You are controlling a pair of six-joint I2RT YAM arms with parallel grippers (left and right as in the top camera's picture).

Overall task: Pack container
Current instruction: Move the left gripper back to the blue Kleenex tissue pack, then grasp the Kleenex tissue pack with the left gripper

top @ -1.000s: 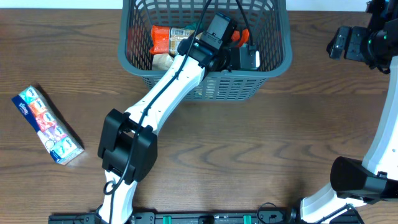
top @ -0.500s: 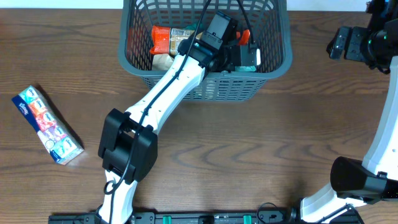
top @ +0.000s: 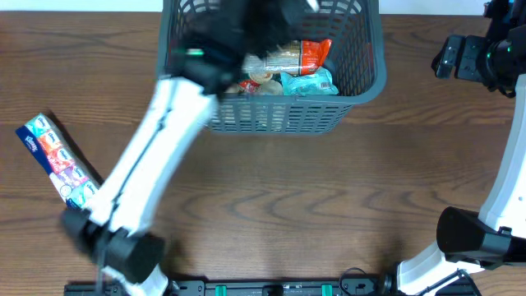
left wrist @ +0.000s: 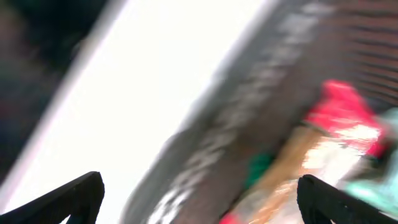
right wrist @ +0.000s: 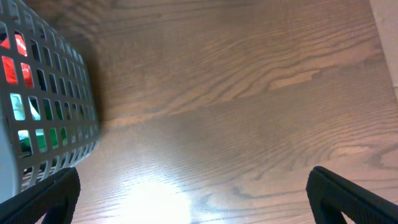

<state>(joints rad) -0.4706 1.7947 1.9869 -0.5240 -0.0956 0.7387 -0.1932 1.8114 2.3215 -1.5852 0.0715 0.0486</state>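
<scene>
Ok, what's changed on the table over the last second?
The left arm swung left, blurred mid-motion, taking the open left gripper off the right half of the container. A teal packet and a red-ended packet it had largely covered now lie exposed there. The tissue pack, container and right arm stayed put.

Overhead: fixed, high, looks straight down on the table (top: 329, 181). The container (top: 279, 117) sits at the top edge, with its far rim cropped. Left wrist: very close and motion-blurred, faces the container's rim and the packets (left wrist: 339, 124) inside. The left hand (left wrist: 200, 202) shows only as tips in the bottom corners. Right wrist: high over the table, angled down at the wood, right hand (right wrist: 196, 199) tips in the bottom corners, container wall at the left edge. All three views share the container and packets.
</scene>
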